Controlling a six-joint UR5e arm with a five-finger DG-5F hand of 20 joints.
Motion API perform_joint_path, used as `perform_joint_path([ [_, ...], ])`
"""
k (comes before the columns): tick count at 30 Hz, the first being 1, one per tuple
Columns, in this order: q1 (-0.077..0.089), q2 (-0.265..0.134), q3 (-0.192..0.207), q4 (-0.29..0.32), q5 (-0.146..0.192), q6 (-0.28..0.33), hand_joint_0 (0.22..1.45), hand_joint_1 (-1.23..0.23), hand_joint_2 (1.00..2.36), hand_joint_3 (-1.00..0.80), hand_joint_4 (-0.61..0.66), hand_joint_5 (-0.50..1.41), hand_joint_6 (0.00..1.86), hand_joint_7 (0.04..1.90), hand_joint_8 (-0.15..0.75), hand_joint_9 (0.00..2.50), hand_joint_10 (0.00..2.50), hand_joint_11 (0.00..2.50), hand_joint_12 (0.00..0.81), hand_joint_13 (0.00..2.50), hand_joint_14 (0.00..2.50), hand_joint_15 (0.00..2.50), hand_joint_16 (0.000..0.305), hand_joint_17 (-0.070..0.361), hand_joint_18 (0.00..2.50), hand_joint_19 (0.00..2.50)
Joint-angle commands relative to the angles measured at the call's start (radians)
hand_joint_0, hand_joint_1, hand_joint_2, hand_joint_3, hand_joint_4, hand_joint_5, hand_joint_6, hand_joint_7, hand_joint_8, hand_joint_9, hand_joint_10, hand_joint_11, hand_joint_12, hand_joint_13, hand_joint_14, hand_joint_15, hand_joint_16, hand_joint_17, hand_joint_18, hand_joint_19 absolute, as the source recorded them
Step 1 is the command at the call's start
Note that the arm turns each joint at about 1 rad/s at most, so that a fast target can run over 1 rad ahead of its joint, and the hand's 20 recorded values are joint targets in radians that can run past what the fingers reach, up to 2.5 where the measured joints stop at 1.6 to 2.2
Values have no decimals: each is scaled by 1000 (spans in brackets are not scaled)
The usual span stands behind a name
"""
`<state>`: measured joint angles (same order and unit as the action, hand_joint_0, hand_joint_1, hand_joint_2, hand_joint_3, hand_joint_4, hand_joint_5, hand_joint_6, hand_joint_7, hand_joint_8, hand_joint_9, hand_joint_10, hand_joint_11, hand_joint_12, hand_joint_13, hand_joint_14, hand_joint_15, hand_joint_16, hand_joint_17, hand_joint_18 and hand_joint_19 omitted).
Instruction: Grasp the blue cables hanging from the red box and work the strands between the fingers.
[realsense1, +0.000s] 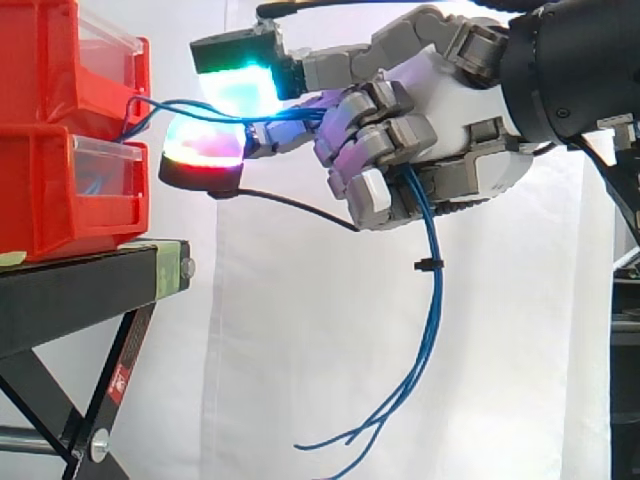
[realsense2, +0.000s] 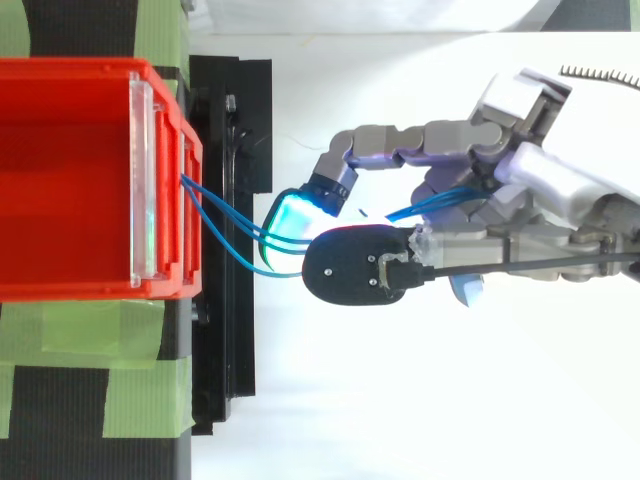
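Thin blue cables (realsense1: 190, 108) run from the lower red bin (realsense1: 60, 60) across to my hand (realsense1: 440, 110) and pass through its curled fingers. Below the palm the strands (realsense1: 432, 260) hang down and fan out into loose ends near the bottom. A small black tie (realsense1: 428, 264) clips the hanging bundle. Two fingertips (realsense1: 240, 85), glowing green and red, sit close to the bin front with the cables between them. From above, the cables (realsense2: 225, 230) leave the bin (realsense2: 70, 180) and run under the glowing fingertip (realsense2: 295, 215) into the hand (realsense2: 540, 200).
Two red bins are stacked on a black stand (realsense1: 90, 280) with green tape (realsense2: 140, 380) on its top. A white curtain hangs behind. The arm fills the upper right of the side view.
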<state>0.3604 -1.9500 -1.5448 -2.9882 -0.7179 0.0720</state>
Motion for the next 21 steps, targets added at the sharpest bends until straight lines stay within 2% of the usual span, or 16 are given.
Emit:
perform_joint_path([
  [1,0,3,0,0,0,0,859,-697,1023,-170,75,524,14,1285,445,1770,2500,2500,688,2057,2500,1811,238,178,2500,718],
  [2,0,3,0,0,0,0,892,-724,1021,-52,61,485,9,1327,445,1770,2500,2500,688,2057,2500,1811,238,178,2500,718],
  [5,0,11,0,0,-2,-1,914,-739,1020,-17,21,458,0,1405,445,1770,2500,2500,688,2057,2500,1811,238,178,2500,718],
  [6,0,11,0,0,-2,-1,917,-741,1018,-38,20,409,101,1373,445,1770,2500,2500,688,2057,2500,1811,238,178,2500,718],
  [7,0,11,0,0,-2,0,894,-762,1019,-118,29,357,220,1324,445,1770,2500,2500,688,2057,2500,1811,238,178,2500,718],
  [9,0,19,5,0,-3,-1,851,-766,1020,-365,0,319,275,1348,445,1770,2500,2500,688,2057,2500,1811,238,178,2500,718],
  [11,0,23,5,0,-3,-6,853,-764,1019,-438,4,293,386,1320,445,1770,2500,2500,688,2057,2500,1811,238,178,2500,718],
  [13,0,26,5,0,-3,-9,841,-754,1023,-288,-22,257,567,1249,445,1770,2500,2500,688,2057,2500,1811,238,178,2500,718],
  [14,0,31,5,0,-3,-15,851,-745,1020,-66,-27,238,758,1142,445,1770,2500,2500,688,2057,2500,1811,238,178,2500,718],
  [15,0,36,5,0,-3,-18,898,-750,1006,92,-24,234,832,1094,445,1770,2500,2500,688,2057,2500,1811,238,178,2500,718],
  [16,0,37,5,0,-2,-24,911,-746,1040,106,-15,229,849,1091,445,1770,2500,2500,688,2057,2500,1811,238,178,2500,718],
  [17,-1,40,5,0,3,-34,874,-689,1197,99,18,234,850,1051,445,1770,2500,2500,688,2057,2500,1811,238,178,2500,718],
  [18,0,40,5,0,3,-37,849,-595,1369,54,11,440,339,1329,445,1770,2500,2500,688,2057,2500,1811,238,178,2500,718],
  [19,0,40,6,0,5,-40,849,-562,1414,45,29,520,165,1401,445,1770,2500,2500,688,2057,2500,1811,238,178,2500,718],
  [20,0,40,5,0,5,-40,851,-529,1441,23,105,605,7,1421,445,1770,2500,2500,688,2057,2500,1811,238,178,2500,718],
  [21,0,40,5,0,5,-40,831,-499,1497,-27,141,623,12,1350,445,1770,2500,2500,688,2057,2500,1811,238,178,2500,718],
])
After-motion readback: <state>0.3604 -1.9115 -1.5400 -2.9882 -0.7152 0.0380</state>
